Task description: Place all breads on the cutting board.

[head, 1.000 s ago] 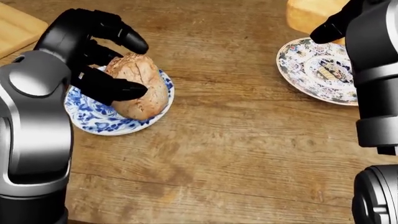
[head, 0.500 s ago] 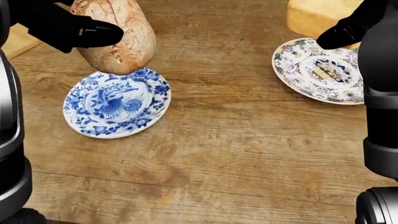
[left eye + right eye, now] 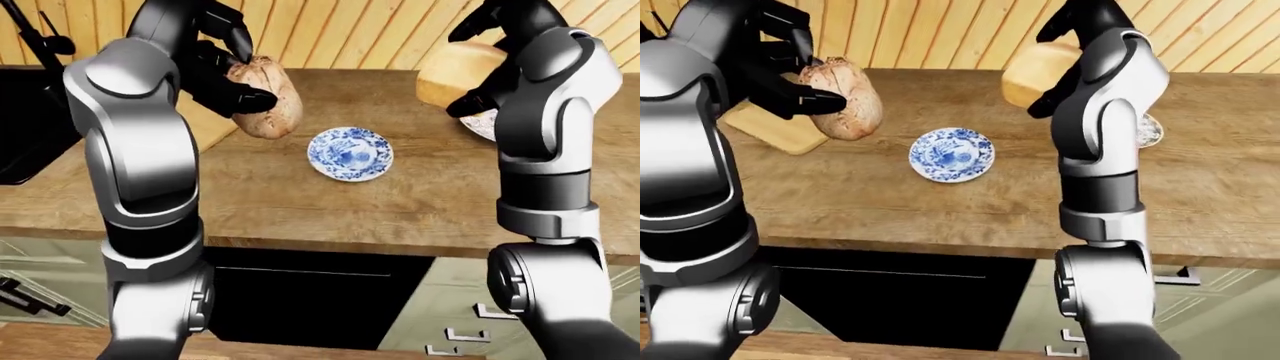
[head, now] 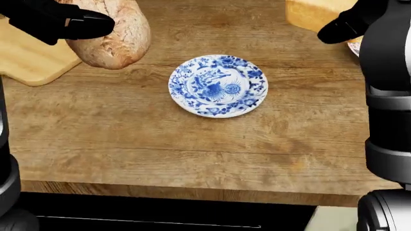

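Left hand (image 4: 61, 21) grips the crusty loaf (image 4: 115, 33) above the bench (image 4: 192, 144); loose fingers could drop it short of the cutting board (image 4: 29, 60).

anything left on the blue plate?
Nothing: the blue plate lies bare on the counter. Its brown loaf is up in the left hand, beside the cutting board. The right hand holds the pale loaf.

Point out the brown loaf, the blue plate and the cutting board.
brown loaf (image 4: 122, 41), head view, on its crust below the left hand's fingers.
blue plate (image 4: 218, 85), head view, on its painted centre.
cutting board (image 4: 29, 60), head view, on its bare face near the left edge.
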